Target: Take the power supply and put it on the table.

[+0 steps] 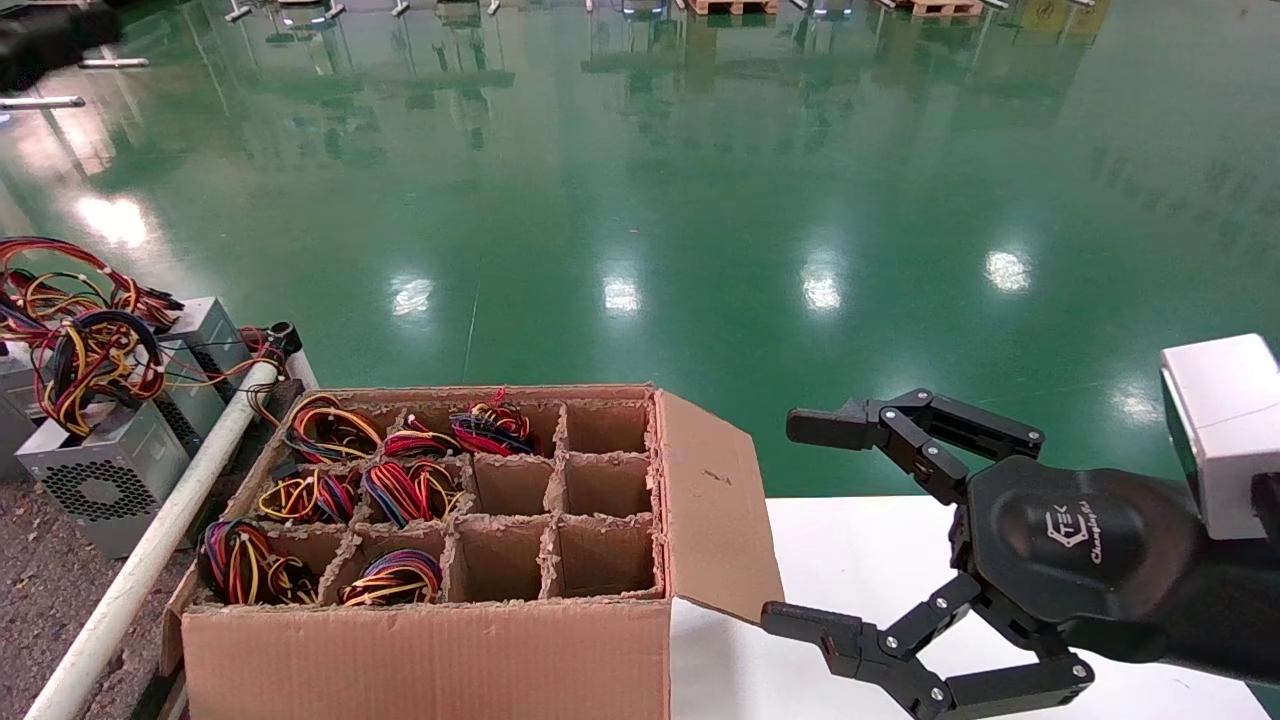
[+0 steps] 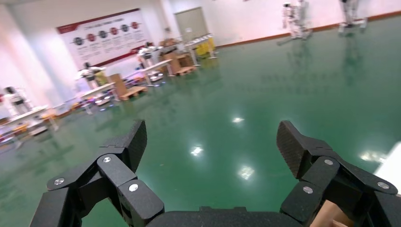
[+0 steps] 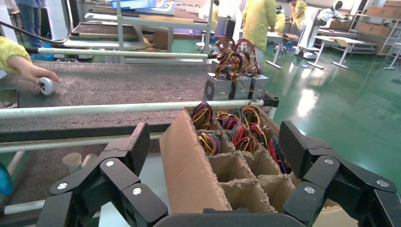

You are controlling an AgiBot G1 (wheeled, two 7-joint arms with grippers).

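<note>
Power supply (image 1: 100,470) boxes sit on the table (image 1: 40,590); the head and right wrist views show the right end effector (image 1: 810,530) released.

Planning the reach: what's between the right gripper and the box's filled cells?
In the head view: the cardboard box's upright flap, then empty divider cells, lie between the open right gripper and the wire bundles.

The right gripper (image 1: 800,525) housing bears a logo reading roughly "Changingtek".

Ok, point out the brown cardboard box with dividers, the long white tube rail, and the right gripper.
Brown cardboard divider box (image 1: 430,650): head view, front wall.
Long white tube rail (image 1: 150,555): head view, mid-length of tube.
Right gripper (image 1: 795,525): head view, midway between its open fingertips.
</note>
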